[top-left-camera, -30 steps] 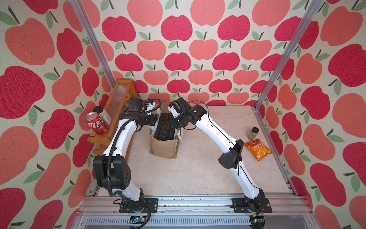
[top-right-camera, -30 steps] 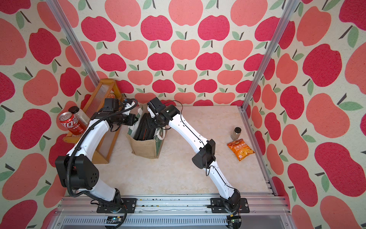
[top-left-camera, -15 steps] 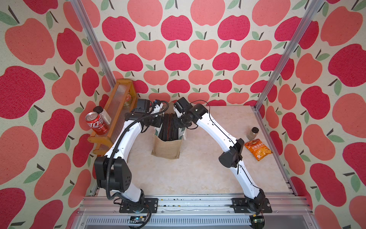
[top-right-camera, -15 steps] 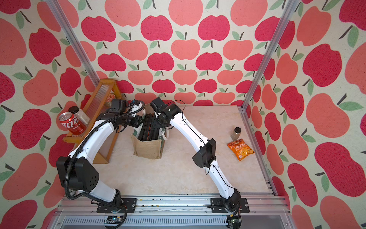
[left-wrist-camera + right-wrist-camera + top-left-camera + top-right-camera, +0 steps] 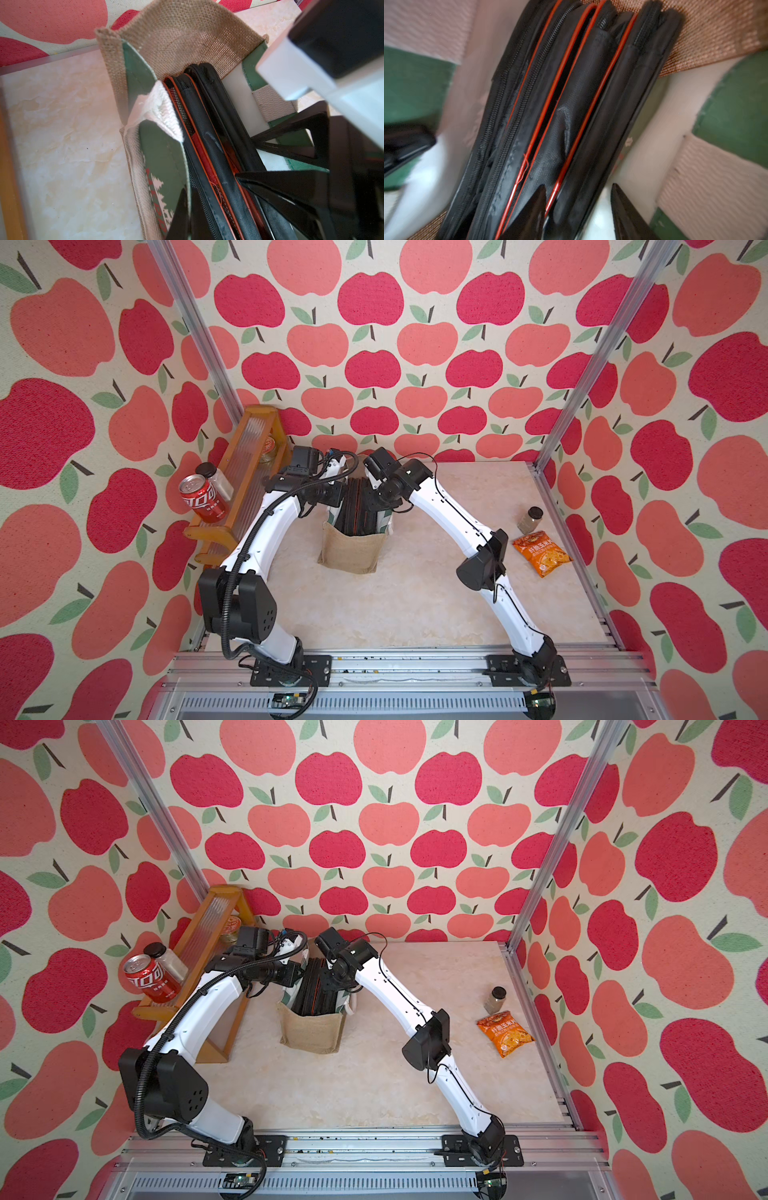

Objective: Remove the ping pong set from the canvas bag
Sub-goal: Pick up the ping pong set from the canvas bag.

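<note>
Grasp step: my left gripper (image 5: 180, 207) clamps canvas bag (image 5: 351, 551) wall; right gripper (image 5: 578, 199), open, straddles ping pong set (image 5: 571, 104); next, close and lift.

Your pale marble tabletop (image 5: 415, 605) carries the canvas bag (image 5: 351, 549) mid-table, a wooden rack (image 5: 245, 472) at its left edge, and a small jar (image 5: 530, 519) beside an orange snack packet (image 5: 541, 553) near its right edge.

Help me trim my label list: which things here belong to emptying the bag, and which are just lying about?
Job: tan jute tote bag with white-and-green side panels; black zippered case with red piping, standing in it.

Lying about: red soda can; clear jar with black lid; wooden shelf rack; small dark-lidded spice jar; orange snack packet.
</note>
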